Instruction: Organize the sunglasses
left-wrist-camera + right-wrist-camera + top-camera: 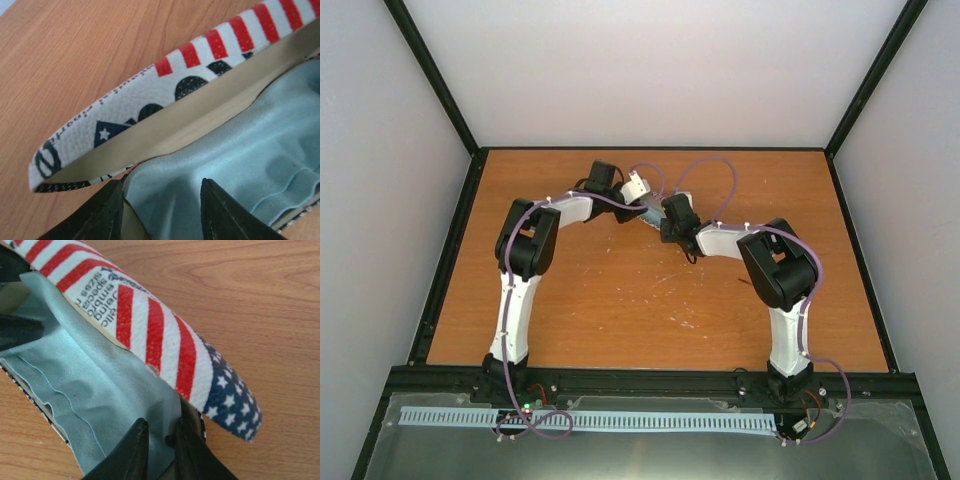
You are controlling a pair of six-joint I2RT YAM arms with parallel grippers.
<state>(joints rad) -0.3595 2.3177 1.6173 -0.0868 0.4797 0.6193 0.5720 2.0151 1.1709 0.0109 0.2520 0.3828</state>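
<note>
The oval flag-patterned case (150,95) lies open on the table, and its lid also shows in the right wrist view (165,340) and in the top view (637,185). A light blue cloth (250,145) fills the inside of the case and also shows in the right wrist view (85,375). The sunglasses are hidden. My left gripper (161,190) is open, with its fingers either side of one end of the cloth. My right gripper (161,420) is slightly open at the cloth's edge at the case's other end, beside the lid. Both grippers meet at the case (650,208).
The case sits at the middle back of the wooden table (620,300). Black frame rails (450,260) and grey walls border the table on the left, right and back. The left gripper's dark fingers (17,330) show in the right wrist view.
</note>
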